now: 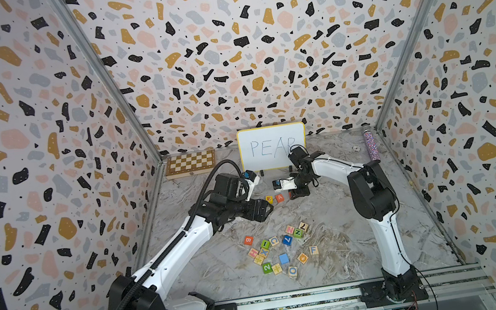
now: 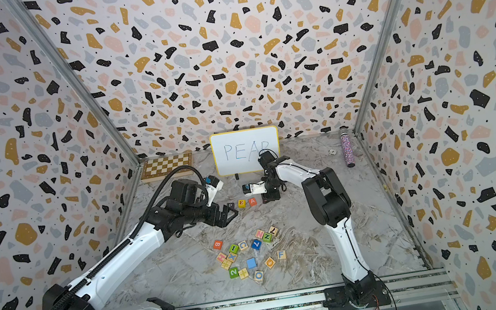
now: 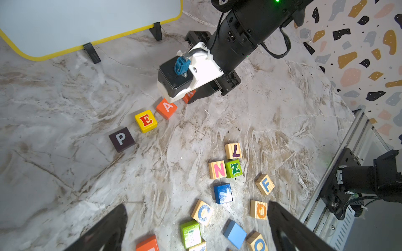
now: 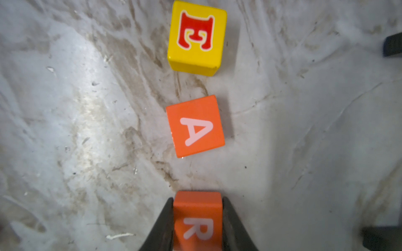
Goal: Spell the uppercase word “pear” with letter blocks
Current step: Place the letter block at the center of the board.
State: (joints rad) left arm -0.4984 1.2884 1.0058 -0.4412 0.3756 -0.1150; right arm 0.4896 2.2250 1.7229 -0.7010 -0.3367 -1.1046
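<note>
Judging biggest risk: right pincer (image 4: 197, 203) clamped on R block (image 4: 196, 228), frame centre in both top views, just right of A block (image 1: 279, 197); sloppy release could twist R or nudge skewed A. Lesser: left pincer (image 1: 263, 212) wide open, empty, near P block (image 2: 230, 205); stray sweep could knock it. Counts: two arms (image 1: 387, 241), one whiteboard (image 1: 270, 136), one chessboard (image 1: 190, 163), one glitter tube (image 1: 370, 145), sixteen spare blocks (image 1: 283, 258) lower centre, four word blocks, E block (image 1: 268, 198) among them.

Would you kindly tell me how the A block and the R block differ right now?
The A block stands free on the table; the R block is clamped between the right gripper's fingers. The A block sits slightly skewed to the row; the R block lies square with the fingers. Both are red-orange cubes with white letters.
</note>
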